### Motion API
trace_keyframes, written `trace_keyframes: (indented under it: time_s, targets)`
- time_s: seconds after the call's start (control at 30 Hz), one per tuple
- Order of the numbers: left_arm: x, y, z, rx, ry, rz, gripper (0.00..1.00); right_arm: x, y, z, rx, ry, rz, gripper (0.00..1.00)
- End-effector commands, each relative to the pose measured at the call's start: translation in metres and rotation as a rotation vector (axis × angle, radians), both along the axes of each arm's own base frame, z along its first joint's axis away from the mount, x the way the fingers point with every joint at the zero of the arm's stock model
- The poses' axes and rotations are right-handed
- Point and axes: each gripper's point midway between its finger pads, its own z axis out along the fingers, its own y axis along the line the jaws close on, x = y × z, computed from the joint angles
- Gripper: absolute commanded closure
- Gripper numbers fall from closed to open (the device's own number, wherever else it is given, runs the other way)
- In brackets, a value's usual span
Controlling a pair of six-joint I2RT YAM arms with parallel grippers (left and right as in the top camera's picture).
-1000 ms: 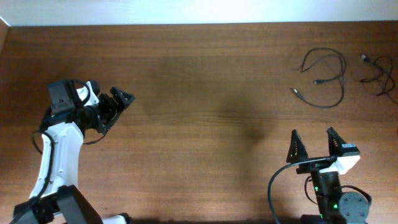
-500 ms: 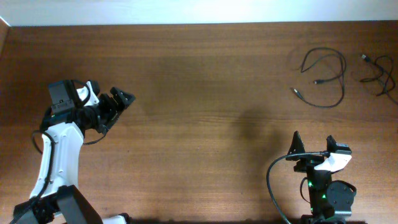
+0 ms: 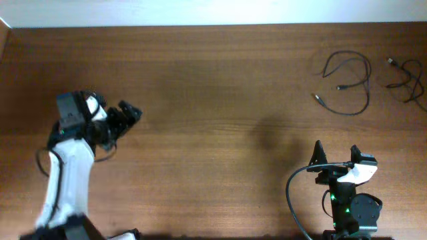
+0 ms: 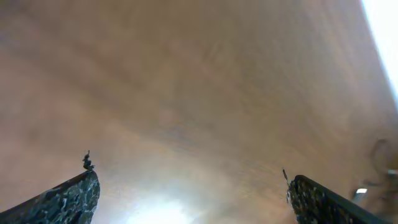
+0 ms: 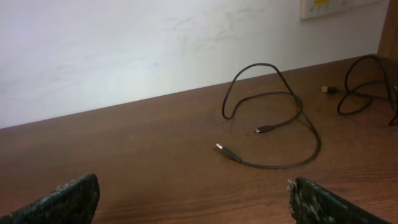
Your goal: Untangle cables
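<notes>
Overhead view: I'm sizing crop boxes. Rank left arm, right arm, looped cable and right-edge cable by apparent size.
1. left arm
2. right arm
3. looped cable
4. right-edge cable, cropped by the frame, so its rank is unsure

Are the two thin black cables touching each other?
Apart. The overhead view shows bare table between the larger cable and the smaller cable beside it.

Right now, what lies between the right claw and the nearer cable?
Bare wooden table only, from right claw to nearer cable; see right wrist view.
</notes>
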Motion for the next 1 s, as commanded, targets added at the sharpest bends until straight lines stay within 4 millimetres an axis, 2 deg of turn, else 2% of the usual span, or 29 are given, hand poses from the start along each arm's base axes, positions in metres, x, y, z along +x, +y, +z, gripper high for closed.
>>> trace_keyframes:
  time_s: [0.0, 0.03, 0.07, 0.13, 0.2, 0.23, 0.33, 0.43, 0.5, 0.57, 0.67, 0.97]
  targets:
    - [-0.030, 0.000, 0.029, 0.292, -0.213, 0.022, 0.01, 0.000, -0.001, -0.002, -0.009, 0.001, -0.010, 0.02]
    - [-0.038, -0.013, 0.045, 0.325, -0.368, -0.005, 0.01, 0.000, -0.001, -0.002, -0.009, 0.001, -0.010, 0.02]
    - [-0.060, -0.028, 0.068, 0.355, -0.566, -0.016, 0.01, 0.000, -0.001, -0.002, -0.009, 0.001, -0.010, 0.02]
    - [-0.090, -0.043, 0.085, 0.379, -0.790, -0.026, 0.01, 0.000, -0.001, -0.002, -0.009, 0.001, -0.010, 0.02]
    - [-0.105, -0.049, 0.084, 0.395, -0.914, -0.020, 0.01, 0.000, -0.001, -0.002, -0.009, 0.001, -0.010, 0.02]
    - [-0.105, -0.050, 0.082, 0.396, -0.937, -0.019, 0.01, 0.000, -0.001, -0.002, -0.009, 0.001, -0.010, 0.02]
    - [-0.102, -0.033, 0.071, 0.454, -0.924, 0.068, 0.01, 0.000, -0.001, -0.002, -0.009, 0.001, -0.010, 0.02]
    - [-0.104, -0.032, 0.077, 0.641, -0.973, -0.023, 0.01, 0.000, -0.001, -0.002, -0.009, 0.001, -0.010, 0.02]
    - [-0.102, -0.032, 0.067, 0.659, -0.965, -0.039, 0.01, 0.000, -0.001, -0.002, -0.009, 0.001, -0.010, 0.02]
    - [-0.099, -0.037, 0.047, 0.647, -0.945, -0.075, 0.01, 0.000, -0.001, -0.002, -0.009, 0.001, -0.010, 0.02]
    - [-0.099, -0.060, 0.050, 0.768, -1.018, -0.283, 0.01, 0.000, -0.001, -0.002, -0.009, 0.001, -0.010, 0.02]
    - [-0.100, -0.062, 0.052, 0.779, -1.025, -0.294, 0.01, 0.000, -0.001, -0.002, -0.009, 0.001, -0.010, 0.02]
